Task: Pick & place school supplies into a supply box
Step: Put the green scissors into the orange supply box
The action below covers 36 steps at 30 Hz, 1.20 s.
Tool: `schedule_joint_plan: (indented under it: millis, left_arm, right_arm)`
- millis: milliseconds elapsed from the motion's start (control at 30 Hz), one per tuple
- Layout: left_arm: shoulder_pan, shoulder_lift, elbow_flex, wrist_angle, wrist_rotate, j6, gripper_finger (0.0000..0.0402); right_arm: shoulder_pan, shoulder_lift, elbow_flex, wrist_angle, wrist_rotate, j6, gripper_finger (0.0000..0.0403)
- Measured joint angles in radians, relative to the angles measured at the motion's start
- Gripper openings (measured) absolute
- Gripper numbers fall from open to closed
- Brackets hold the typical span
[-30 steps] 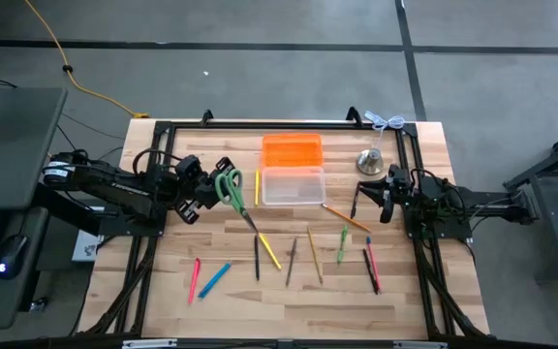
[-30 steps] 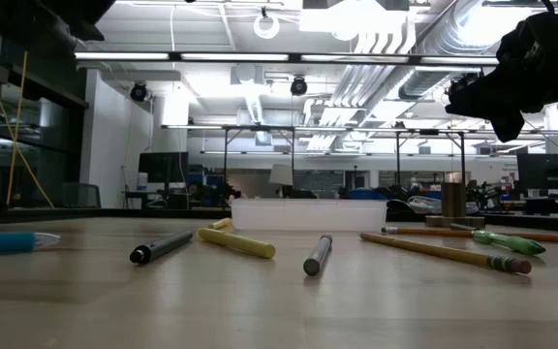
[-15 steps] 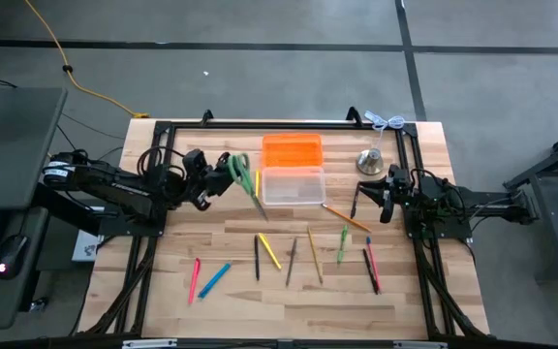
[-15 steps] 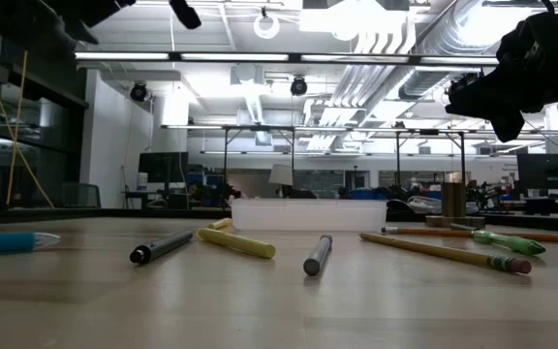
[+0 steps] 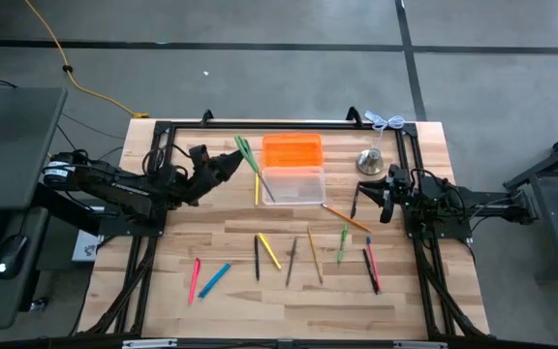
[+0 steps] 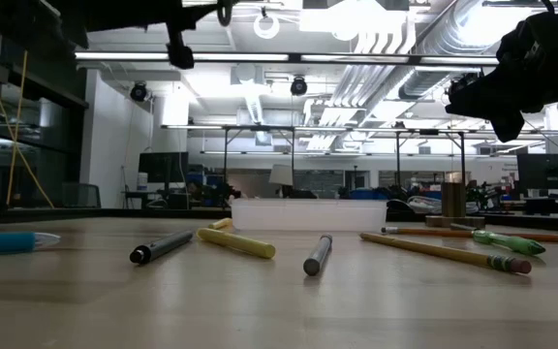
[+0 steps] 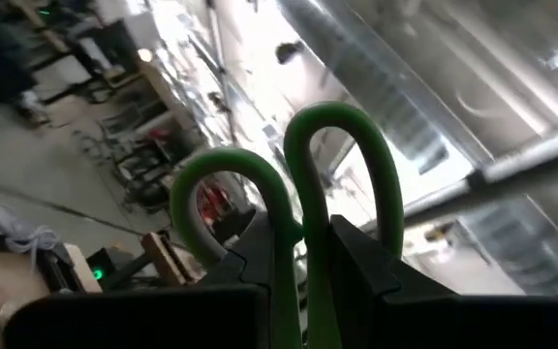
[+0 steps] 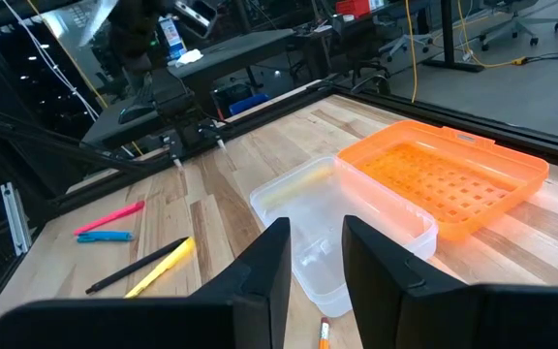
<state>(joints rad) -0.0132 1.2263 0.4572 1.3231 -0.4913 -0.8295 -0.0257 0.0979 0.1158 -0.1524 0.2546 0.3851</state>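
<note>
My left gripper (image 5: 232, 163) is at the far left, shut on green-handled scissors (image 5: 249, 160). Their loops (image 7: 332, 111) stick out past the fingers. The blades slant over the left end of the clear supply box (image 5: 294, 186), which rests flat on the table. A yellow pen (image 5: 257, 190) lies by the box's left end. Several pens and pencils (image 5: 292, 260) lie across the near half of the table. My right gripper (image 5: 358, 202) hangs to the right of the box, open, with nothing between its fingers (image 8: 271, 262). My left gripper pinches the scissors between its two fingers at the neck of the handles (image 7: 294, 244), just below the two loops. The fingers come from the table's left, slanting upward. The scissors are lifted clear, with the loops toward the far edge and the blade tip (image 5: 268, 198) over the box.
An orange rectangular piece (image 5: 292, 150) lies just behind the clear box. A silver bell (image 5: 371, 160) stands at the far right. A black frame (image 5: 168, 131) runs round the table. Pink and blue markers (image 5: 204, 279) lie near left, and an orange pencil (image 5: 345, 216) lies by the box's right end.
My left gripper has tipped upward and rolled, swinging the scissors toward the far edge and the right. Their loops have gone from beside the gripper to near the orange piece. The blade tip has come from the open table to the box's left end.
</note>
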Motion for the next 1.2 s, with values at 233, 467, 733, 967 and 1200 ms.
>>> schedule_joint_plan:
  millis: [233,467,733,967,1200]
  left_arm:
    - [0.0,0.0,0.0,-0.018,-0.129,-0.124,0.0088]
    - [0.0,0.0,0.0,-0.018,-0.166,-0.148,0.0088]
    - [0.0,0.0,0.0,-0.021,-0.157,-0.148,0.0088]
    - [0.0,0.0,0.0,-0.1,-0.113,-0.12,0.0088]
    - [0.0,0.0,0.059,-0.32,-0.098,-0.105,0.0088]
  right_arm:
    - [0.0,0.0,0.0,0.0,0.0,0.0,0.0074]
    - [0.0,0.0,0.0,0.0,0.0,0.0,0.0074]
    - [0.0,0.0,0.0,0.0,0.0,0.0,0.0074]
    - [0.0,0.0,0.0,0.0,0.0,0.0,0.0074]
    - [0.0,0.0,0.0,0.0,0.0,0.0,0.0074]
